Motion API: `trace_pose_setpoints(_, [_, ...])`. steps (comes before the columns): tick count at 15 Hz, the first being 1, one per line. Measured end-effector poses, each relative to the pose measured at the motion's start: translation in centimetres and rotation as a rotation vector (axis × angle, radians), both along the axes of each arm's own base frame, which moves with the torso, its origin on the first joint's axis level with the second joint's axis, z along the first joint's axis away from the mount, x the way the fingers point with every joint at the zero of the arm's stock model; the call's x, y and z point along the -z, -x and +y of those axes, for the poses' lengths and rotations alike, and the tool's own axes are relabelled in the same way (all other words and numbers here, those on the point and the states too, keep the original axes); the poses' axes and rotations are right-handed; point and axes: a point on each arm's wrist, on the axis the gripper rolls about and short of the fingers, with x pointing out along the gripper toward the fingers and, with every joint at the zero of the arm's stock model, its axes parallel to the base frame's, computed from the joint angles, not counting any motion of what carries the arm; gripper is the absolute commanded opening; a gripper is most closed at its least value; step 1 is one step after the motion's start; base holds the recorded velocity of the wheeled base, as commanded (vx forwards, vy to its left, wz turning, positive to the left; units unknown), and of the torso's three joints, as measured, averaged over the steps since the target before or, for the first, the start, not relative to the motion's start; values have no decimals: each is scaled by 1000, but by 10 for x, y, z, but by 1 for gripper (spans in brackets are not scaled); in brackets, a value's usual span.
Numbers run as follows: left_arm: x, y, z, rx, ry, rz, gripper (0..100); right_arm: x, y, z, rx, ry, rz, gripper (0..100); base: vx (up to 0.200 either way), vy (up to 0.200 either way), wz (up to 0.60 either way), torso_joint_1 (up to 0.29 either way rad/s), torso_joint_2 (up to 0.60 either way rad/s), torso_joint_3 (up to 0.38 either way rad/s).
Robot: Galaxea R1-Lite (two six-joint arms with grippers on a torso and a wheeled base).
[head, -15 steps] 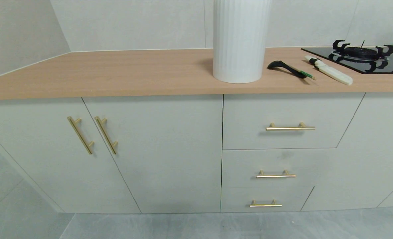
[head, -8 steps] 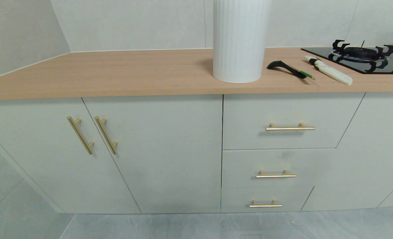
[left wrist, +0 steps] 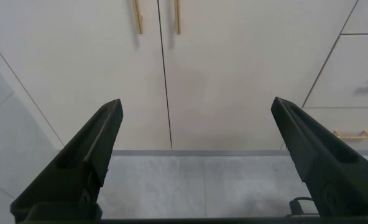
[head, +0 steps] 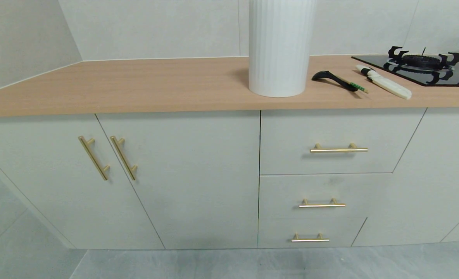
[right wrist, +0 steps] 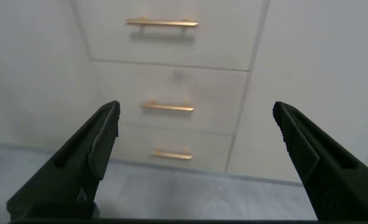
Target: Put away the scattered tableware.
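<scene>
Grippers: left gripper (left wrist: 196, 109) and right gripper (right wrist: 196, 111) spread wide, empty.
Tableware: black scoop (head: 332, 78) and white knife (head: 384, 86) laid on counter (head: 136, 85).
Risk: nearby canister (head: 278, 46) could be knocked during a reach.

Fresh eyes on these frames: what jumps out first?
A tall white ribbed container stands on the wooden countertop, dominating the head view. To its right lie a black utensil and a white utensil, beside the gas hob. Below, gold handles stand out on pale cabinet fronts; the left hand and right hand face them, open.
</scene>
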Motion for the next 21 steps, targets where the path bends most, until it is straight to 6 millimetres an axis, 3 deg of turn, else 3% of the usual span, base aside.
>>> trace_pose_setpoints(5, [0, 0, 0, 0, 0, 0, 100, -36, -47, 4, -87, 2, 190, 100, 0, 0, 0, 0, 0, 0])
trace_pose_setpoints(11, [0, 0, 0, 0, 0, 0, 100, -57, -131, 15, -148, 17, 321, 100, 0, 0, 0, 0, 0, 0])
trace_pose_setpoints(16, [0, 0, 0, -1, 0, 0, 100, -46, -199, 27, -170, 25, 399, 100, 0, 0, 0, 0, 0, 0])
trace_pose_setpoints(21, [0, 0, 0, -1, 0, 0, 100, -9, -234, 43, -215, 35, 494, 100, 0, 0, 0, 0, 0, 0])
